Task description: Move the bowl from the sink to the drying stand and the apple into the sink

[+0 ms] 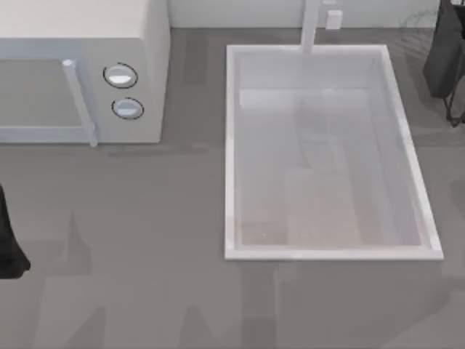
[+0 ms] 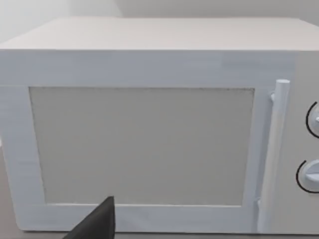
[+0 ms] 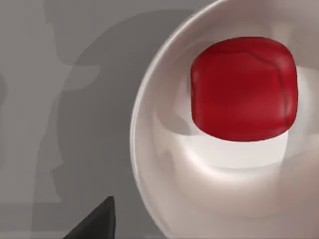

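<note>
Apparently the apple [image 3: 244, 89] comes next, lying in a pale dish [image 3: 164, 164]; the sink [image 1: 229, 145] holds nothing, and I cannot tell either gripper's state.

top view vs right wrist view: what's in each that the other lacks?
Top view: the white microwave with two knobs, the sink with its tap post, the left arm at the table's left edge and the drying stand at the far right corner.
Right wrist view: the red apple sitting inside a glossy white bowl, seen close up.
Both: the grey table surface.
</note>
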Robot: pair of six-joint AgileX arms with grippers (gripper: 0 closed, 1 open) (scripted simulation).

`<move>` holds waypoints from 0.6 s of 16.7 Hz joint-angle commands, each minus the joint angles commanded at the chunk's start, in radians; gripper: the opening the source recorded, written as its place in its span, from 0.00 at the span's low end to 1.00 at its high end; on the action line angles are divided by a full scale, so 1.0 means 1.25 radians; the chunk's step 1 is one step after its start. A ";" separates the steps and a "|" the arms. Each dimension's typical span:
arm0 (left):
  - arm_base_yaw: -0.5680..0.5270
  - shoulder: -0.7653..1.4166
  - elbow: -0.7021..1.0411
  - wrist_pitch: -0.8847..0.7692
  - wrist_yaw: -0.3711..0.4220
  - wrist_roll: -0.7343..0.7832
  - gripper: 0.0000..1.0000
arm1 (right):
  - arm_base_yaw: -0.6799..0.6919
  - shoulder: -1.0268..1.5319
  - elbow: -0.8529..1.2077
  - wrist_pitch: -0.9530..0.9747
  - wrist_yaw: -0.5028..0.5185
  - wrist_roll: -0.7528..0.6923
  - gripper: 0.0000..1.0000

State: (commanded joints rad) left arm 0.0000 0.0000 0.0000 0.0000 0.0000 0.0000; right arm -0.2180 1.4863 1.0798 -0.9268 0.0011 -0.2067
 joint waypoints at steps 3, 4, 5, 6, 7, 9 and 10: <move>0.000 0.000 0.000 0.000 0.000 0.000 1.00 | -0.020 0.141 0.097 -0.084 0.000 -0.019 1.00; 0.000 0.000 0.000 0.000 0.000 0.000 1.00 | -0.024 0.171 0.119 -0.103 0.000 -0.023 1.00; 0.000 0.000 0.000 0.000 0.000 0.000 1.00 | -0.027 0.192 0.135 -0.117 0.000 -0.027 1.00; 0.000 0.000 0.000 0.000 0.000 0.000 1.00 | -0.030 0.206 0.145 -0.126 -0.001 -0.028 1.00; 0.000 0.000 0.000 0.000 0.000 0.000 1.00 | -0.030 0.210 0.149 -0.129 -0.001 -0.029 1.00; 0.000 0.000 0.000 0.000 0.000 0.000 1.00 | -0.030 0.210 0.149 -0.129 -0.001 -0.029 1.00; 0.000 0.000 0.000 0.000 0.000 0.000 1.00 | -0.030 0.210 0.149 -0.129 -0.001 -0.029 1.00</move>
State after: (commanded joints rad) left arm 0.0000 0.0000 0.0000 0.0000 0.0000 0.0000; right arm -0.2558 1.7492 1.2663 -1.0878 0.0002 -0.2430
